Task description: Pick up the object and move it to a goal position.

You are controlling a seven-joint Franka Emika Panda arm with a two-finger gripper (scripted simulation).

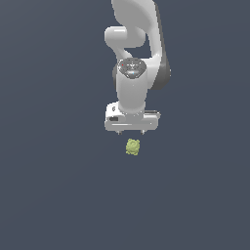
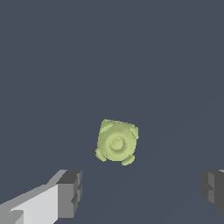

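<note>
The approach step is judged in hand: the small yellow-green knobbly lump (image 1: 133,147) is seen just below the white pincer (image 1: 131,132), spread wide and empty. A descent around it is called for next.

Under me there is only the floor (image 1: 53,195), a flat, plain slate-blue surface that runs past every edge of the exterior view. It carries no markings, seams or texture that I can make out. From my wrist I see the same floor (image 2: 52,61), evenly dark blue-grey, with a faint soft shading across it and no border anywhere.
</note>
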